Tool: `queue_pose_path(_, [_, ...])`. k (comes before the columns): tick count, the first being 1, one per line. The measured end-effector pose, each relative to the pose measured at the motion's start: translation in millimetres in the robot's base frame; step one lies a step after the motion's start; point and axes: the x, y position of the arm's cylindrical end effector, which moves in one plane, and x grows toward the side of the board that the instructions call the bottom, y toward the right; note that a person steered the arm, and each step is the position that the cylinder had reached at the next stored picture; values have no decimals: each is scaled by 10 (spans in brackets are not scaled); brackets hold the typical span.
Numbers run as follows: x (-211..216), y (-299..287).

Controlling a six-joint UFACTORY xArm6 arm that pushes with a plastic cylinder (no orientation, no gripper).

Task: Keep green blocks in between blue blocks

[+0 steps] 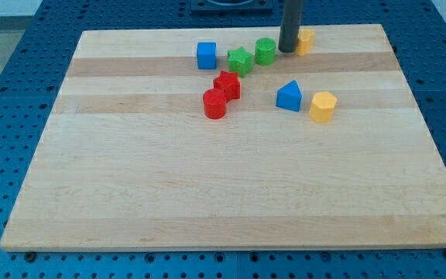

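Note:
A blue cube (pixel 207 55) sits near the view's top, left of centre. A green star block (pixel 240 60) lies just to its right, and a green cylinder (pixel 265 51) is right of that. A blue triangular block (pixel 289 96) lies lower, to the right of the greens. My tip (pixel 287 49) rests on the board right of the green cylinder, with a small gap, and against the left side of a yellow block (pixel 306 41).
A red star block (pixel 228 84) and a red cylinder (pixel 215 104) touch each other below the green star. A yellow hexagonal block (pixel 323 106) sits right of the blue triangular block. The wooden board (pixel 223 194) lies on a blue pegboard table.

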Motion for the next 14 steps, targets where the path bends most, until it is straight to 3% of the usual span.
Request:
queue_pose_path(2, [-127,-154])
queue_pose_path(5, [235,-185])
queue_pose_path(7, [-169,-268])
queue_pose_path(10, [127,-449])
queue_pose_path(14, [136,-593])
